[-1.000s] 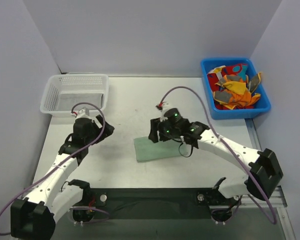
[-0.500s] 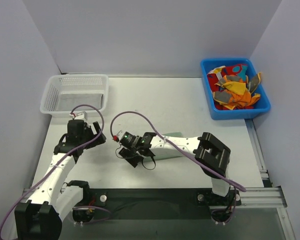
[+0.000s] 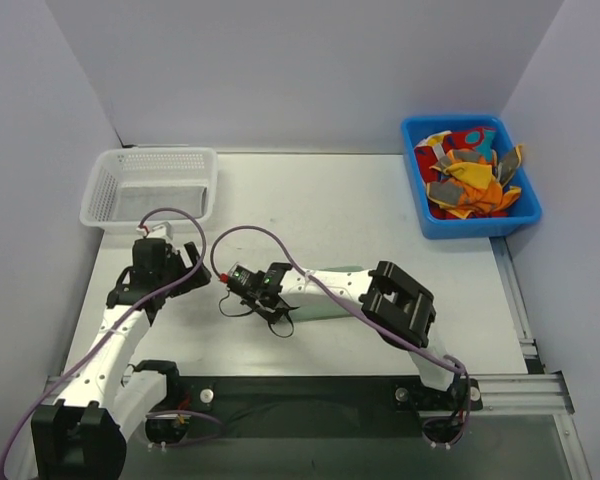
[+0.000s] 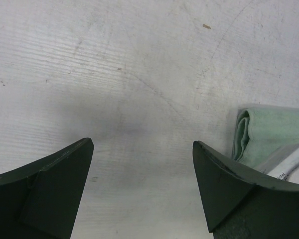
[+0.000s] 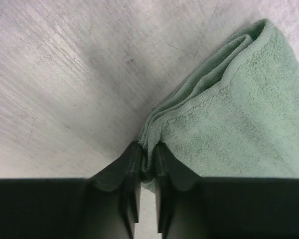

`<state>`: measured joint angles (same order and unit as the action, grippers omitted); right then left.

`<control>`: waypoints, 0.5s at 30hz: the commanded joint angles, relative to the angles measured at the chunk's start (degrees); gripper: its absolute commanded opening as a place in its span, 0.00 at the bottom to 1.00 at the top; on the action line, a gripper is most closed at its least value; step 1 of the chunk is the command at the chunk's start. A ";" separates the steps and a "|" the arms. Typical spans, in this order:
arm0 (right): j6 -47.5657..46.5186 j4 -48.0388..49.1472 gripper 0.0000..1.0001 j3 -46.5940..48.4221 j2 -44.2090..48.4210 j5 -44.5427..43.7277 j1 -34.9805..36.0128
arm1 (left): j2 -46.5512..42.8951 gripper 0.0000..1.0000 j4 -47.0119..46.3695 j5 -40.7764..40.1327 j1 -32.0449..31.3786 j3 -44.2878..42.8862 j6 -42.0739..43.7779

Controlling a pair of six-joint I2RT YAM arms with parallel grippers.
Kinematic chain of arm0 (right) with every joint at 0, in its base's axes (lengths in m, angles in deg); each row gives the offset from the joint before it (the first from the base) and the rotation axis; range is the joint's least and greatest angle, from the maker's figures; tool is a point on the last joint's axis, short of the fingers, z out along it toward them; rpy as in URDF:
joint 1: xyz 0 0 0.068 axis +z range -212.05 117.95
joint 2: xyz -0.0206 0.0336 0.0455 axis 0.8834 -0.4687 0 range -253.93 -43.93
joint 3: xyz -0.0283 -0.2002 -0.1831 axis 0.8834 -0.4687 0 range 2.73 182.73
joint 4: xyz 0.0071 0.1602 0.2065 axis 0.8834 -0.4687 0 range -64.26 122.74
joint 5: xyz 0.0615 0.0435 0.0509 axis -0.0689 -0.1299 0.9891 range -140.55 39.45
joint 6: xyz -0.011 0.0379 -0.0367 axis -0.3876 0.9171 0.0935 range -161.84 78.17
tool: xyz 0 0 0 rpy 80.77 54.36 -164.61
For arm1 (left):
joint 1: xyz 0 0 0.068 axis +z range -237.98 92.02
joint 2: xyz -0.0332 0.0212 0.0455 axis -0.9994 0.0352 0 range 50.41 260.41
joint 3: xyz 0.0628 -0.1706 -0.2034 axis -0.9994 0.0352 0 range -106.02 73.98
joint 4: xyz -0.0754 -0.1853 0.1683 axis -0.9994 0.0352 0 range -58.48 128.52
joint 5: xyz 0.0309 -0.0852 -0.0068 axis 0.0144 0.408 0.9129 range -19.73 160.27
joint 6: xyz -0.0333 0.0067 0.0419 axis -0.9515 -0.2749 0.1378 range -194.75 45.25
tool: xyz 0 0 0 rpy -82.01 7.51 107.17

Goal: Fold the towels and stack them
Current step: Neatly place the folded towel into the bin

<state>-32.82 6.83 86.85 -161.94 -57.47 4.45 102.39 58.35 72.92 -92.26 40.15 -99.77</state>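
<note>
Right gripper (image 5: 147,149): jaws nearly together, pinching the folded edge of a green towel (image 5: 239,114) at its near corner; the layers of cloth bunch up between the two tips. Green towel: folded, lying flat on the counter (image 3: 310,200), spreading away from the right gripper's tips along and under that arm's forearm, with its layered fold edge facing the left gripper. Left gripper (image 4: 142,144): jaws spread wide, holding nothing, bare counter between the tips; it hovers just beside the right gripper, and the towel's folded end shows just outside one of its fingers. Loose towels (image 3: 470,175): a crumpled heap of orange, red and grey cloth inside a blue bin (image 3: 420,205), well apart from both grippers, at the far corner of the counter on the right arm's side. White basket (image 3: 100,195): mesh-walled, just beyond the left gripper at the far edge of the counter; whether anything lies in it cannot be told.
</note>
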 commanded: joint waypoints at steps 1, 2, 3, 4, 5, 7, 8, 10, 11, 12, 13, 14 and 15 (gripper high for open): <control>1.18 -5.29 0.08 1.05 -3.09 -3.98 0.65 | 0.22 0.92 -2.48 3.14 0.58 -1.07 -0.73; 1.18 -5.29 0.00 0.96 -2.84 -3.98 0.56 | 0.48 0.92 -2.57 3.67 0.58 -0.98 -1.26; 1.01 -5.20 0.00 0.79 -2.40 -3.89 0.47 | 0.74 0.92 -2.75 4.54 0.58 -1.07 -1.61; 1.00 -4.42 0.00 0.44 -1.96 -3.63 0.30 | 0.92 0.92 -3.10 5.42 0.58 -0.89 -2.31; 0.83 -3.37 0.00 -0.35 -0.04 -3.19 0.21 | 1.36 0.92 -3.27 6.13 0.49 -0.98 -2.84; 0.74 2.06 0.00 -4.64 4.60 -0.57 -0.75 | 1.89 0.93 -4.67 9.29 0.41 -0.46 -4.94; 1.35 4.27 0.00 -6.32 6.29 0.75 -1.28 | 2.41 0.93 -5.64 10.52 0.32 0.07 -5.83; 2.05 12.23 0.00 -12.38 11.90 4.43 -2.94 | 3.29 0.94 -8.18 13.16 0.05 1.65 -9.41; 2.49 15.16 0.00 -14.31 13.67 5.50 -3.48 | 4.34 0.94 -8.98 13.69 -0.03 2.09 -10.66; 3.54 17.80 0.00 -16.59 15.34 6.56 -4.09 | 4.87 0.94 -10.12 15.00 -0.47 2.62 -11.89; 4.07 22.87 0.00 -20.01 18.23 8.39 -5.40 | 5.40 0.94 -12.31 15.53 -0.82 3.58 -14.51; 4.43 25.10 0.00 -21.78 19.48 10.24 -6.02 | 6.19 0.94 -13.37 16.23 -1.52 4.02 -15.93; 5.56 27.73 0.00 -23.19 20.45 11.04 -6.64 | 6.63 0.95 -14.60 16.33 -3.70 4.38 -17.25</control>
<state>-30.26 23.22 67.13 -146.99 -51.59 -0.21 107.86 50.77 84.90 -93.30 43.54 -110.67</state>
